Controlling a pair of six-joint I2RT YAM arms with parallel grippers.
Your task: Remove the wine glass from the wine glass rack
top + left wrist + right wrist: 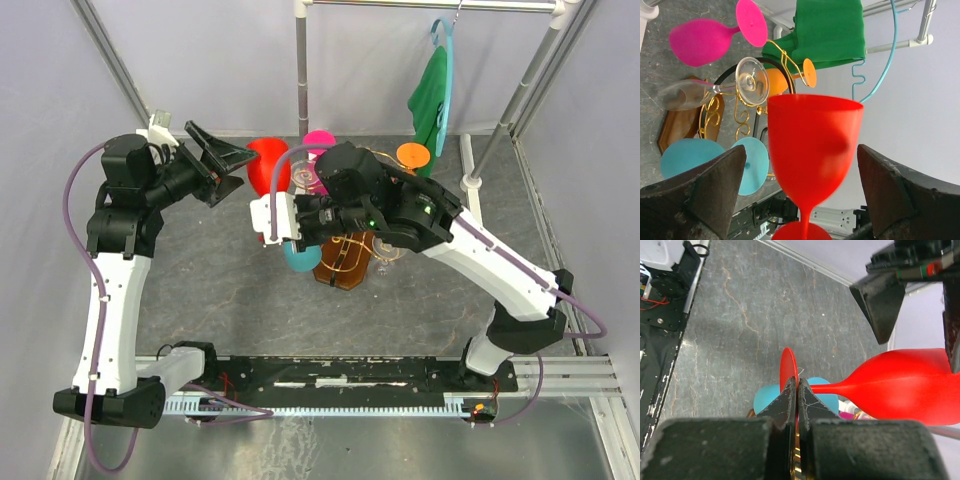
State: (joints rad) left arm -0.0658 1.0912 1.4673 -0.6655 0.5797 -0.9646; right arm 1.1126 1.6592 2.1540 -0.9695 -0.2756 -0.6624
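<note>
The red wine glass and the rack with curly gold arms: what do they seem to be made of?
The opaque red wine glass looks like plastic: solid colour, soft matte sheen, nothing showing through. The wine glass rack seems thin gold-coloured metal wire, shiny, bent into curls, on a brown base that looks like varnished wood.

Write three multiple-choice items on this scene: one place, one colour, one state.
1. Where is the red wine glass? A inside a box; B between the open fingers of the left pincer; C in a drawer.
2. What colour is the hanging cloth? A green; B yellow; C white.
3. How is the right pincer? A wide open; B shut on the red glass's foot; C out of view.
Key: B, the fingers flank its bowl; A, the cloth is plainly green; B, its fingertips meet at the foot.
</note>
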